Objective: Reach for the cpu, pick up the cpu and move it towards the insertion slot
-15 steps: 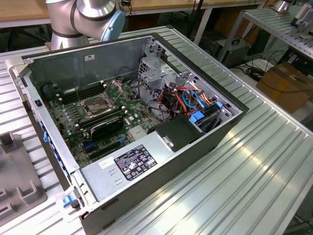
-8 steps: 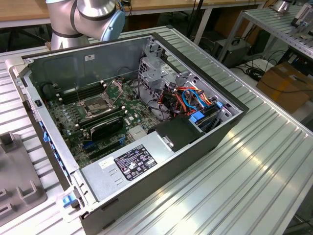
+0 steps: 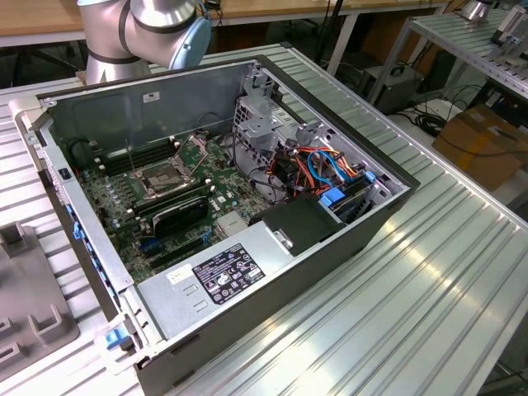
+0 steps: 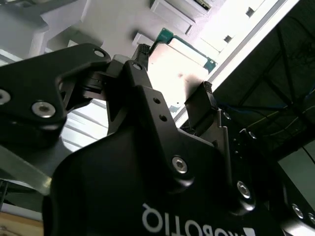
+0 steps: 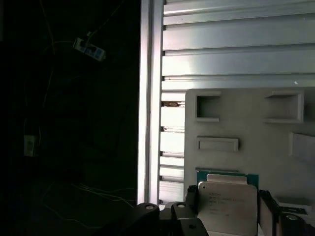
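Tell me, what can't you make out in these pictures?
- Exterior view: the top edge cuts off the arm.
- Exterior view: the dark centre of the insertion slot is too small to read.
- First wrist view: the cpu runs off the bottom edge. It hangs above the grey tray.
- Second wrist view: the black body of the gripper hides part of the cpu.

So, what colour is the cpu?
The cpu is pale silvery grey with a green edge; best in the first wrist view.

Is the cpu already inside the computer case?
No: in the first wrist view the cpu is over the grey tray on the ribbed metal table.
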Available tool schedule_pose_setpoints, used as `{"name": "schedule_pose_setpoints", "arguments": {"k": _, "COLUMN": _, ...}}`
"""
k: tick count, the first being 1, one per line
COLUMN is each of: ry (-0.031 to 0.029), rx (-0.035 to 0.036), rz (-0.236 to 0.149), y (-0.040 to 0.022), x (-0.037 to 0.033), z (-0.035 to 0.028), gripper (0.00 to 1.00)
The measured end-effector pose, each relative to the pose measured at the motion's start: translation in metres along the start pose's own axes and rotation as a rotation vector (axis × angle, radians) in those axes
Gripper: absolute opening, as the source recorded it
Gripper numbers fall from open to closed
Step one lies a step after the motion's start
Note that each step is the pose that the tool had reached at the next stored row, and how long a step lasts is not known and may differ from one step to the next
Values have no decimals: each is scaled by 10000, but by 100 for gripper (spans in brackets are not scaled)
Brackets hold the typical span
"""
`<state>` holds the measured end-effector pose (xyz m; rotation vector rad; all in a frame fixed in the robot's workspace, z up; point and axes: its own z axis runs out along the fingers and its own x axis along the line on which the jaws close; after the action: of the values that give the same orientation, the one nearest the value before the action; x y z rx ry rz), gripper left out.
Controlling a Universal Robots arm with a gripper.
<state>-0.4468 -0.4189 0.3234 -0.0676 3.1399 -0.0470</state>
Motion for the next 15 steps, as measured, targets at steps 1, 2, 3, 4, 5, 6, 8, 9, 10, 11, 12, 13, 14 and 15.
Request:
{"name": "schedule_pose_setpoints", "arguments": {"k": 1, "ry": 0, "rx": 0, "rz": 0, "y": 0, "x": 0, "z": -21, "gripper": 55}}
{"name": "schedule_pose_setpoints", "arguments": {"k": 2, "ry": 0, "rx": 0, "rz": 0, "y": 0, "x": 0, "z": -42, "gripper": 55}}
{"name": "schedule_pose_setpoints", "arguments": {"k": 3, "ry": 0, "rx": 0, "rz": 0, "y": 0, "x": 0, "z": -73, "gripper": 55}}
{"name": "schedule_pose_setpoints", "arguments": {"k": 4, "ry": 0, "rx": 0, "rz": 0, "y": 0, "x": 0, "z": -97, "gripper": 55}}
{"name": "schedule_pose_setpoints", "arguments": {"k": 5, "ry": 1, "rx": 1, "rz": 0, "y": 0, "x": 0, "z": -132, "gripper": 55}}
{"name": "schedule_pose_setpoints", "arguments": {"k": 6, "ry": 0, "rx": 0, "rz": 0, "y": 2, "x": 0, "z": -202, "gripper": 55}}
{"name": "schedule_pose_setpoints", "arguments": {"k": 8, "ry": -1, "rx": 1, "rz": 1, "y": 6, "x": 0, "z": -306, "gripper": 55}}
{"name": "schedule_pose_setpoints", "arguments": {"k": 9, "ry": 0, "rx": 1, "rz": 0, "y": 7, "x": -1, "z": -329, "gripper": 55}}
{"name": "schedule_pose_setpoints", "arguments": {"k": 10, "ry": 0, "rx": 3, "rz": 1, "y": 10, "x": -1, "z": -365, "gripper": 55}}
{"name": "schedule_pose_setpoints", "arguments": {"k": 11, "ry": 0, "rx": 8, "rz": 1, "y": 15, "x": -1, "z": -411, "gripper": 55}}
{"name": "schedule_pose_setpoints", "arguments": {"k": 12, "ry": 0, "rx": 17, "rz": 1, "y": 22, "x": -1, "z": -434, "gripper": 55}}
{"name": "schedule_pose_setpoints", "arguments": {"k": 13, "ry": 0, "rx": 28, "rz": 0, "y": 36, "x": -2, "z": -444, "gripper": 55}}
{"name": "schedule_pose_setpoints", "arguments": {"k": 14, "ry": -1, "rx": 36, "rz": -1, "y": 43, "x": -2, "z": -444, "gripper": 55}}
{"name": "schedule_pose_setpoints", "arguments": {"k": 15, "ry": 1, "rx": 45, "rz": 1, "y": 51, "x": -2, "z": -446, "gripper": 55}}
